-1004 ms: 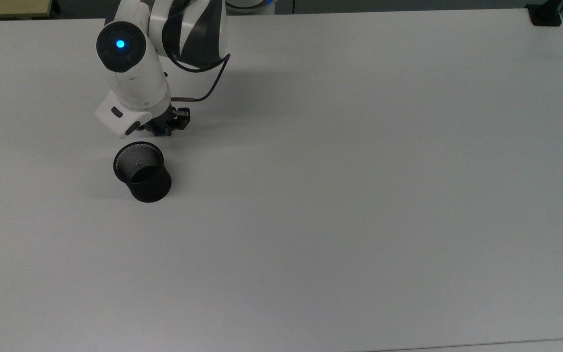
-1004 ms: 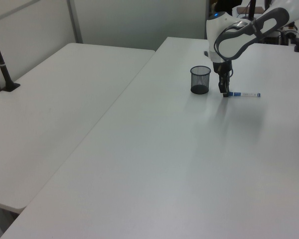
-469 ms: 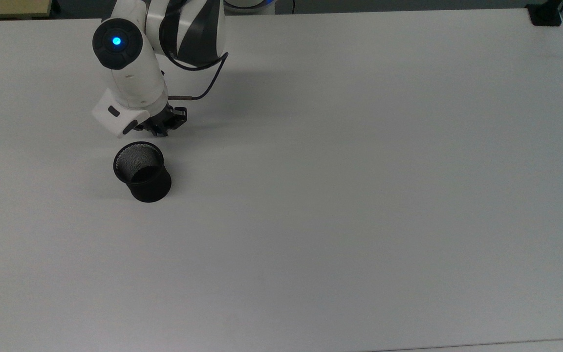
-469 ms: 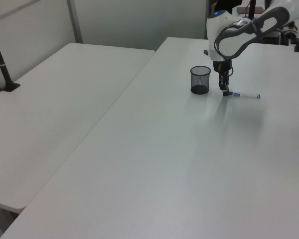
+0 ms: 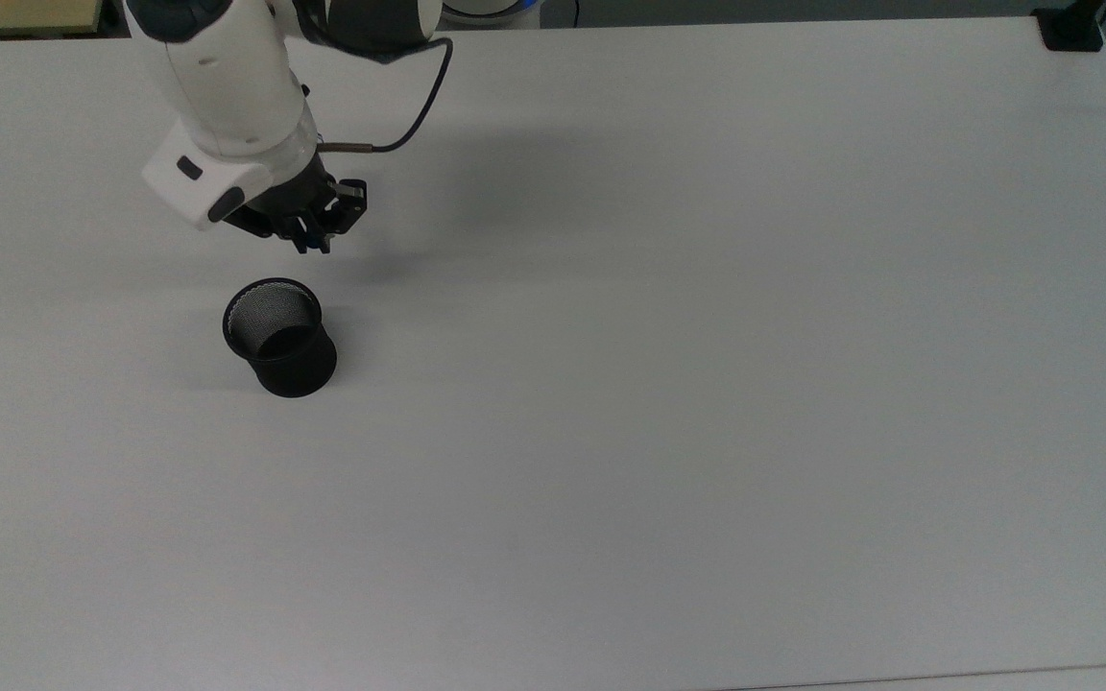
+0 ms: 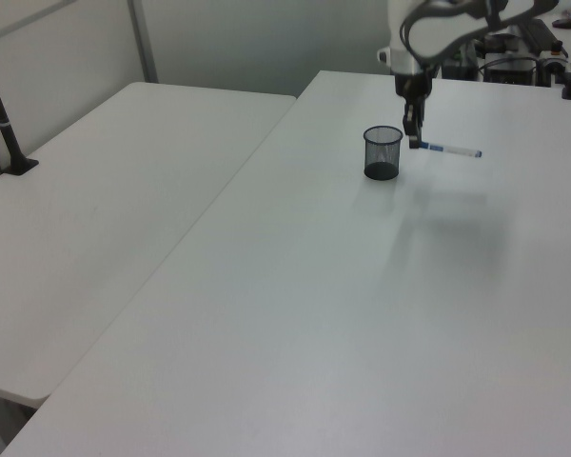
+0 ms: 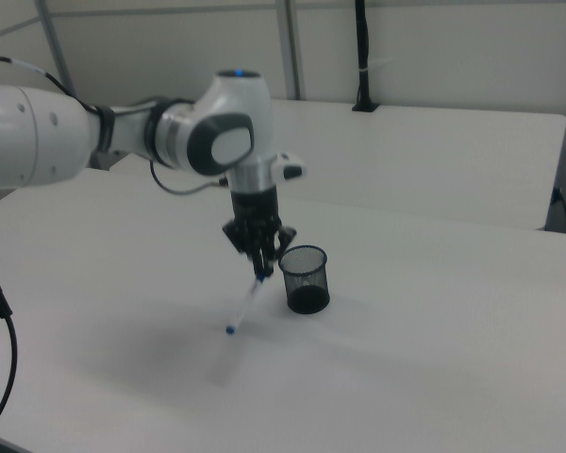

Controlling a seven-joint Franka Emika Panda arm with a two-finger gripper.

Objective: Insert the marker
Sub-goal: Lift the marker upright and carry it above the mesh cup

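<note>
A plain room with pale partition walls holds two white desks side by side. The nearer desk (image 6: 343, 314) carries the work; the second desk (image 6: 105, 200) sits to the left view's left, with a black clamp post (image 6: 2, 124) standing at its far edge. More equipment sits blurred in the background behind the arm.

Taking the black mesh cup (image 6: 383, 152) as the landmark: it stands upright on the near desk with its mouth open to the ceiling and nothing visible inside. Just to the left view's right of the cup, and above its rim, hangs the robot's tool (image 6: 414, 138), pointing straight down. Its fingers are closed on one end of the marker (image 6: 449, 149), near a blue tip. The marker is off the desk and sticks out sideways, away from the cup, nearly level in the left view and sloping downward in the right view.

The end grip seemingly leaves the free length clear to go in first. As held, the marker probably must be tipped upright and carried over the cup's mouth.
</note>
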